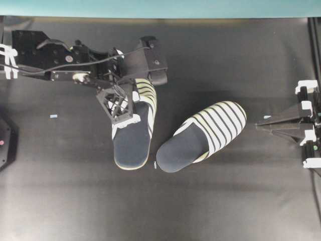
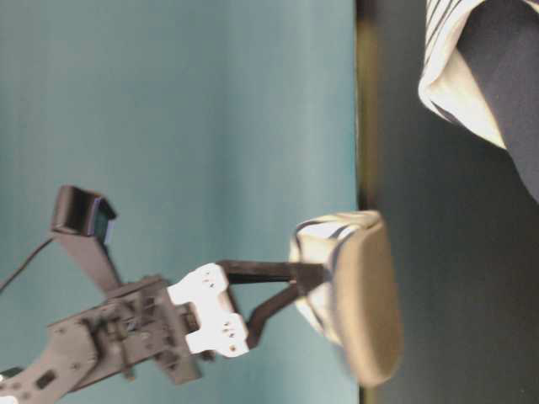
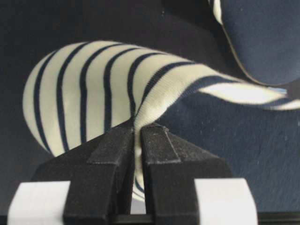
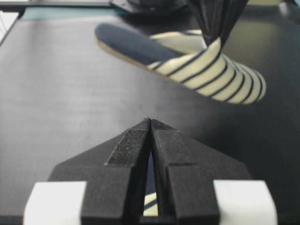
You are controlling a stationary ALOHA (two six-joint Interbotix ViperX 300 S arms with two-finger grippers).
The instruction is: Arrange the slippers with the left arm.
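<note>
Black matting is covering the table (image 1: pixel 65 201), with a teal wall running along its far edge (image 1: pixel 160 7). Two striped slippers are sitting near the middle of the overhead view. The left arm (image 1: pixel 55 63) is reaching in from the left side, and its gripper (image 1: pixel 124 116) is pinching the edge of the striped upper of the left-hand slipper (image 1: pixel 133 135) — the left wrist view is showing the two black fingers (image 3: pixel 161 154) pressing together on a fold of that fabric. From the right wrist view, this slipper is tilting, heel end raised off the mat. The other slipper (image 1: pixel 200 135) is lying flat just beside it, angled toward the upper right. At the right edge, the right gripper (image 1: pixel 266 125) is resting apart from both — its fingers are pressed together on nothing.
</note>
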